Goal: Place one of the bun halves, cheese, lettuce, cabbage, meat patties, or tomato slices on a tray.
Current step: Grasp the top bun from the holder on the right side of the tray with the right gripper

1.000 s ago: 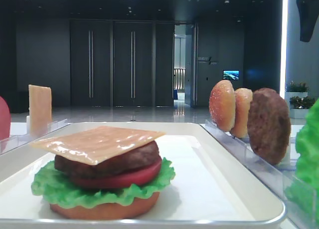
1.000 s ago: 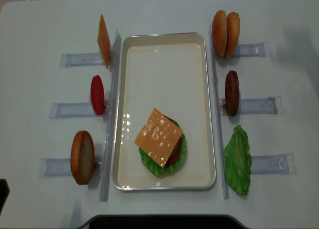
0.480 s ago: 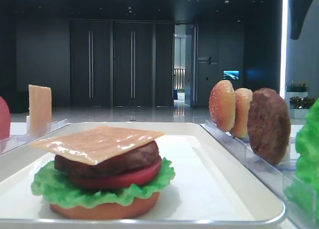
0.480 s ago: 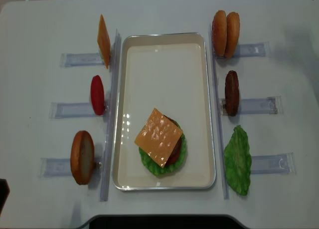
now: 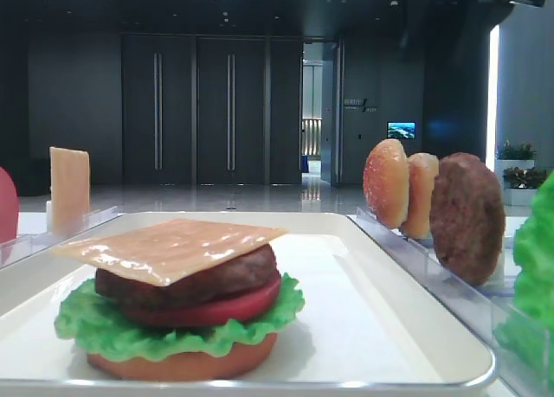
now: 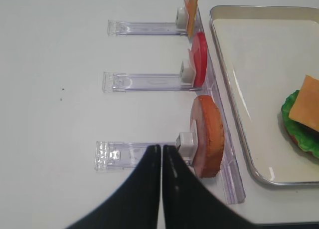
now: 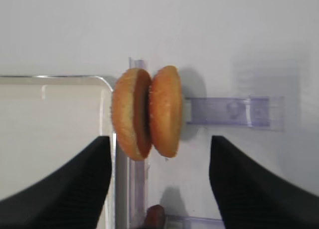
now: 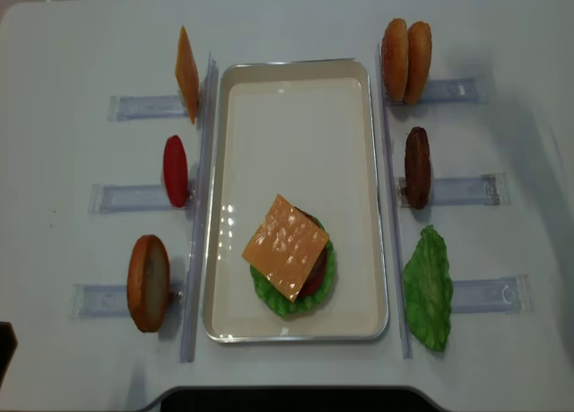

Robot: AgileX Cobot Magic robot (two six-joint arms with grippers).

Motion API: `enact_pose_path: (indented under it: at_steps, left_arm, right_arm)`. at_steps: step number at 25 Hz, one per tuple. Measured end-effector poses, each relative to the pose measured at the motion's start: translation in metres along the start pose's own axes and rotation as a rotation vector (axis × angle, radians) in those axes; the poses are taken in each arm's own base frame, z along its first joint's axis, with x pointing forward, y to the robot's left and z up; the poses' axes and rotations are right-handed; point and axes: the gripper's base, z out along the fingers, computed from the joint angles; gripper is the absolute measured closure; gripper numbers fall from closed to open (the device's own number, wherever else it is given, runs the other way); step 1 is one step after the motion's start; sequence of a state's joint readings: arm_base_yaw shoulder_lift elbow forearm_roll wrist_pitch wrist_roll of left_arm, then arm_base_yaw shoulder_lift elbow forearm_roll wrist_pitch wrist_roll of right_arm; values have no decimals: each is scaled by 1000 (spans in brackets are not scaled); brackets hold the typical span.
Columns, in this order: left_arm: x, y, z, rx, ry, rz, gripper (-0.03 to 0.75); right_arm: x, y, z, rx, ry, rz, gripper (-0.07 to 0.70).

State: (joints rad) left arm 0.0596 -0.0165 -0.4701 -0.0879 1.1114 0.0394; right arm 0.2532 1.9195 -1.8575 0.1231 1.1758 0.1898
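Two domed bun halves (image 7: 147,112) stand on edge in the far right rack (image 8: 405,49). My right gripper (image 7: 159,141) hovers above them, open, one finger on each side and clear of both. The white tray (image 8: 296,66) holds a stack with cheese (image 8: 285,247) on top, over a meat patty, a tomato slice, lettuce and a flat bun. My left gripper (image 6: 160,147) is shut on nothing, beside a flat bun (image 6: 208,136) in the near left rack. A spare meat patty (image 8: 417,167), lettuce (image 8: 428,289), tomato slice (image 8: 175,170) and cheese slice (image 8: 186,74) stand in racks. The cabbage is the leaf in the near right rack.
Clear plastic racks (image 8: 462,190) line both long sides of the tray on the white table. The arm's shadow falls across the table's right side (image 8: 538,161).
The right arm's dark shape at the top right has shifted left along the top edge. Its shadow has spread over the table's right side. The food has not moved.
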Motion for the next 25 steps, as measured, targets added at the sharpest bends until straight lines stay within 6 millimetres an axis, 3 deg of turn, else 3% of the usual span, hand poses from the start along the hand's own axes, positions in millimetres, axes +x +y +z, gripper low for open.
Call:
enact_pose_path:
  at_steps: [7, 19, 25]
  left_arm:
    - [0, 0, 0, 0, 0, 0, 715]
    - [0, 0, 0, 0, 0, 0, 715]
    - [0, 0, 0, 0, 0, 0, 715]
  right_arm:
    - [1, 23, 24, -21, 11, -26, 219]
    - [-1, 27, 37, -29, -2, -19, 219]
    - [-1, 26, 52, -21, 27, -15, 219]
